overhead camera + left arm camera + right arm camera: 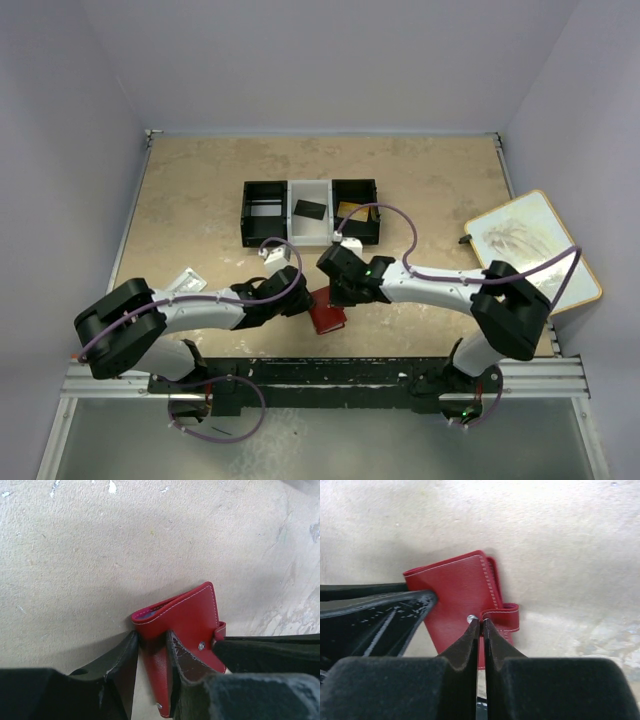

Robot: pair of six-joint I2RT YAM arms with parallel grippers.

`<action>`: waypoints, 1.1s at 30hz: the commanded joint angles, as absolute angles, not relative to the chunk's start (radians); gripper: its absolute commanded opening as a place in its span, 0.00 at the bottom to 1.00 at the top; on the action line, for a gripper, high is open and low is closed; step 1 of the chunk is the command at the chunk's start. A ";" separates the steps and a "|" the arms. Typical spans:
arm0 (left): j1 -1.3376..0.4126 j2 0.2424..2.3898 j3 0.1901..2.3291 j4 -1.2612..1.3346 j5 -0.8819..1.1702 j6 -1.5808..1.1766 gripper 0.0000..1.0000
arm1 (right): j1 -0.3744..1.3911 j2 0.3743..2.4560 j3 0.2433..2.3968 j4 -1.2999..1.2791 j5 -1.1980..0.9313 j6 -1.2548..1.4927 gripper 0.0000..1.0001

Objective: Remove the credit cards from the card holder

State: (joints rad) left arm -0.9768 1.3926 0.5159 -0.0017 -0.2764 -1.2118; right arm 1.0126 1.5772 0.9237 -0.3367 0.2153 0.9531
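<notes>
Pinching stitched, round-cornered red card holder (186, 614)

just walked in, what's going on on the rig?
Both arms are working the red card holder near the front edge of the table. The left gripper is clamped across the holder's whole thickness. The right gripper has its fingers pinched together at the snap tab; whether it grips the tab is unclear. No card shows at the holder.

The card holder (185, 617): red leather-look, fine grain, slight sheen, pale stitching, metal snap stud (201, 646). Worktop (100, 555): matt, mottled beige, stone-look. Left gripper (152, 634) fingers (186, 661): black, glossy, scuffed, apparently plastic.
</notes>
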 commanded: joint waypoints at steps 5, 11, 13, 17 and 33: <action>-0.979 1.469 0.464 -0.150 -0.340 -1.204 0.22 | 0.914 1.462 0.848 -0.301 0.115 0.911 0.00; -0.984 1.465 0.489 -0.166 -0.345 -1.179 0.21 | 0.865 1.428 0.821 -0.370 0.172 0.900 0.14; -0.986 1.459 0.497 -0.166 -0.343 -1.172 0.22 | 0.841 1.417 0.798 -0.352 0.151 0.872 0.18; -0.987 1.456 0.504 -0.153 -0.329 -1.157 0.22 | 0.831 1.406 0.779 -0.292 0.086 0.842 0.21; -0.988 1.455 0.525 -0.156 -0.324 -1.151 0.23 | 0.828 1.485 0.778 -0.248 0.034 0.810 0.19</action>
